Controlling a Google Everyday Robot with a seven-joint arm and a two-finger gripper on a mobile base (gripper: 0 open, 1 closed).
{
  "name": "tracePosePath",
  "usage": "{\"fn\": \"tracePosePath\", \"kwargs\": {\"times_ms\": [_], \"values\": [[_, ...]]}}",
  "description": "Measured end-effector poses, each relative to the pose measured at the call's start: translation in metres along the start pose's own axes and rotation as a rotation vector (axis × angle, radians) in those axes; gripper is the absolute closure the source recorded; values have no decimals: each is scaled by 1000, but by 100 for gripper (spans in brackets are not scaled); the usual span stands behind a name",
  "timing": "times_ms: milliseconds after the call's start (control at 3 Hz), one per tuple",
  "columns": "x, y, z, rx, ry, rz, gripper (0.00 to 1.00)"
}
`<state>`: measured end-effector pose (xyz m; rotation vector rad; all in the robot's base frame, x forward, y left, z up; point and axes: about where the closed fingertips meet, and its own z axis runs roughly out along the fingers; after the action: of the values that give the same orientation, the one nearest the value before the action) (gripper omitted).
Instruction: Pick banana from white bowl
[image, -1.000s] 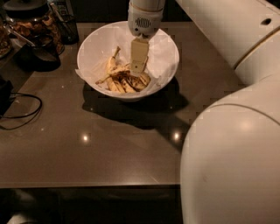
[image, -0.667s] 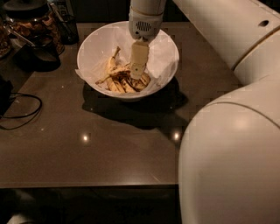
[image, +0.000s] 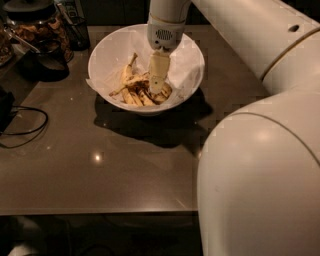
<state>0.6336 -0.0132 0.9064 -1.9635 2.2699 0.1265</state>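
Arm (image: 169, 17) pointing down, end effector (image: 157, 89) inside white bowl (image: 106, 56), at banana (image: 139, 96)

Gripper (image: 157, 89): inside the white bowl (image: 198, 59), down among the fruit. Its casing is smooth pale plastic, with a small perforated grille on the wrist above.
Arm (image: 260, 165): hard white shell, smooth, soft satin sheen.
White bowl: smooth, glazed-looking wall, lined with crinkled white paper (image: 186, 70), matt.
Banana (image: 142, 96): dull yellow skin, heavily mottled brown-black.
Table (image: 125, 170): dark brown top, smooth and semi-glossy, carrying pinpoint light reflections.
Jar (image: 35, 25), rear left: clear glass, glossy, under a dark lid.
Cable (image: 30, 131): black sheath, matt.
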Motion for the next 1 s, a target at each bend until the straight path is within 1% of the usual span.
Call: {"fn": "tracePosePath", "kwargs": {"times_ms": [667,1000], "values": [[-8,1,16,-33,10,-43,26],[-11,1,23,-50,12,-54,26]]}}
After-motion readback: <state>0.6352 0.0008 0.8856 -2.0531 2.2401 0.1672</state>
